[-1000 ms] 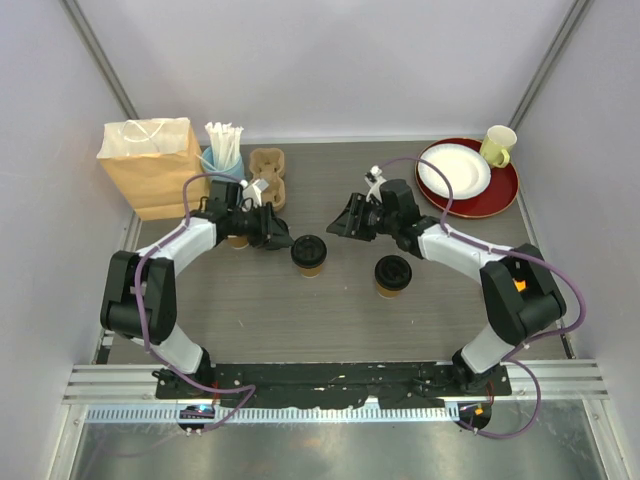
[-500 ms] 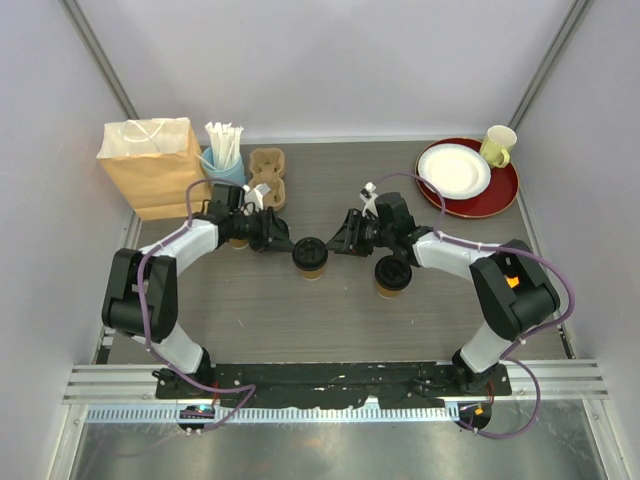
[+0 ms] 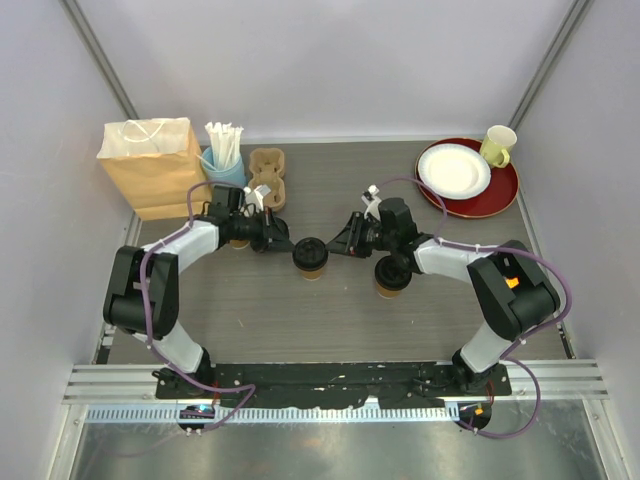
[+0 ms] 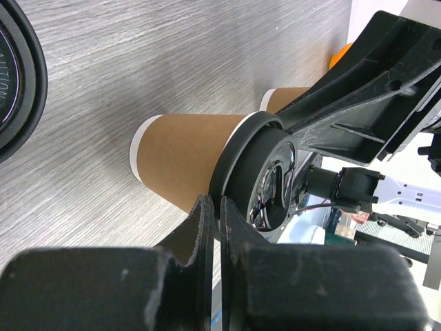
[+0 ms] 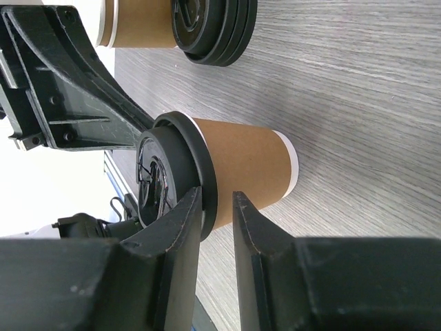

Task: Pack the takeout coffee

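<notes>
A brown paper coffee cup (image 3: 310, 255) with a black lid stands mid-table, with both grippers at its lid. My left gripper (image 3: 288, 245) comes in from the left. In the left wrist view its fingers (image 4: 207, 221) are pressed together on the lid's rim, beside the cup wall (image 4: 186, 158). My right gripper (image 3: 335, 248) comes in from the right. Its jaws (image 5: 217, 200) straddle the rim with a gap left; one finger lies against the lid top, the other stands off the cup wall (image 5: 241, 162). A second lidded cup (image 3: 392, 275) sits under the right arm.
Another lidded cup (image 3: 237, 241) sits under the left forearm. At back left stand a kraft paper bag (image 3: 150, 165), a blue cup of straws (image 3: 222, 160) and a cardboard cup carrier (image 3: 268, 175). At back right, a red plate (image 3: 495, 195) holds a white plate and a yellow mug (image 3: 498, 145).
Both grippers have moved in on the centre cup from either side. The left jaws have shut on the lid rim. The right jaws have narrowed around it.
</notes>
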Tool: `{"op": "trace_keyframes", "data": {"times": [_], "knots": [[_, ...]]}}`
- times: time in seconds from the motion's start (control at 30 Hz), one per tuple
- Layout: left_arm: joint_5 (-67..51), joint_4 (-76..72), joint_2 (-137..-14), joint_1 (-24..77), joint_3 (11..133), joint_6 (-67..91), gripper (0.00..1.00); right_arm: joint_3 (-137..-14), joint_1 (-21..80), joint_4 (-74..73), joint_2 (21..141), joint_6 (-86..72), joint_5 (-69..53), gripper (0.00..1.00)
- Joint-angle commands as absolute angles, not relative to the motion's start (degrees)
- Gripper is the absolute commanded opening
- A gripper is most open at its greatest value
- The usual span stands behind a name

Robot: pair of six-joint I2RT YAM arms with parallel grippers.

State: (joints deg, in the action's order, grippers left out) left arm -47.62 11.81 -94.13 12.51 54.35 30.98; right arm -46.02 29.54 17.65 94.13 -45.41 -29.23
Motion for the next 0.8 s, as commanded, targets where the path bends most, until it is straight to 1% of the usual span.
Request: {"op": "trace_keyframes", "data": {"times": [0.0,0.23,0.37,0.53,0.63,0.77], "knots": [[-44.7,13.0,-97.0,13.1,51.9,30.5,0.01,-43.2,30.1,17.3,95.1,-45.4,-28.2,0.28],[-43.6,13.4,-99.9,13.1,51.3,30.6,0.00,-41.6,30.1,17.8,94.8,-45.4,-27.2,0.21],[-43.2,13.4,-100.7,13.2,51.1,30.8,0.00,-40.3,30.1,18.5,95.3,-45.8,-27.0,0.14],[-42.2,13.4,-101.2,13.3,50.7,30.5,0.00,-39.4,30.3,19.1,95.9,-45.7,-26.5,0.08],[-41.8,13.7,-102.3,13.3,50.7,30.4,0.00,-39.4,30.3,19.0,96.6,-45.5,-26.6,0.02],[-41.2,14.1,-102.7,13.2,50.8,30.2,0.00,-39.1,30.2,18.5,96.6,-45.0,-26.0,0.01]]}}
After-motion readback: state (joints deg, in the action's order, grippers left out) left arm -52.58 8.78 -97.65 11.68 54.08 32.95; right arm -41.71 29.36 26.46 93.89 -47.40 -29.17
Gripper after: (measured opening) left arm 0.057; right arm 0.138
